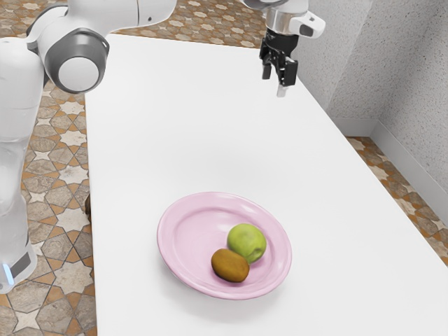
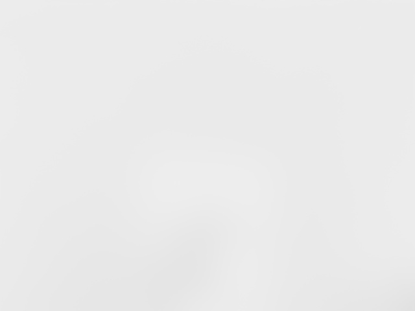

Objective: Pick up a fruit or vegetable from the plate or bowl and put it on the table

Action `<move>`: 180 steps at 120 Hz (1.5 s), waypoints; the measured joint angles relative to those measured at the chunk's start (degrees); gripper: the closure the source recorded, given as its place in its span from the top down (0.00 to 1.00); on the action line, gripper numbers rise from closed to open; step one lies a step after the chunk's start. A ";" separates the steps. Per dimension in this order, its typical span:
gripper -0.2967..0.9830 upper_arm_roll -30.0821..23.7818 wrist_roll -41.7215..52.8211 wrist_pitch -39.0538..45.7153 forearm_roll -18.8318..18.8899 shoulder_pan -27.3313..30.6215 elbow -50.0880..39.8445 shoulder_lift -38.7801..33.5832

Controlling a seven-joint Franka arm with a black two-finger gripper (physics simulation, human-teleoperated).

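Note:
The gripper [image 1: 276, 79] hangs over the far end of the table, well away from the plate, its two black fingers apart with nothing seen between them; a small pale tip shows beneath one. A pink plate [image 1: 189, 245] lies in the exterior view's lower middle. On it are a green, apple-like fruit [image 1: 245, 241] and a brown, kiwi-like fruit [image 1: 229, 266], side by side toward the plate's near right part in the exterior view. In the wrist view is the pale tabletop [image 2: 207, 129] with faint shading.
The white table [image 1: 175, 119] stretches between the plate and the gripper. The arm's base and lower links [image 1: 17, 126] stand at the exterior view's left, beside the table's edge. A speckled grey wall [image 1: 406, 91] rises beyond the table at the exterior view's right.

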 joint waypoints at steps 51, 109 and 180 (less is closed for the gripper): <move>0.77 -1.15 -0.42 0.26 -0.06 -10.56 2.53 3.00; 0.77 -0.95 5.27 0.38 0.20 -32.23 -19.79 -5.40; 0.77 -0.71 24.37 16.43 3.00 -39.50 -43.42 -19.73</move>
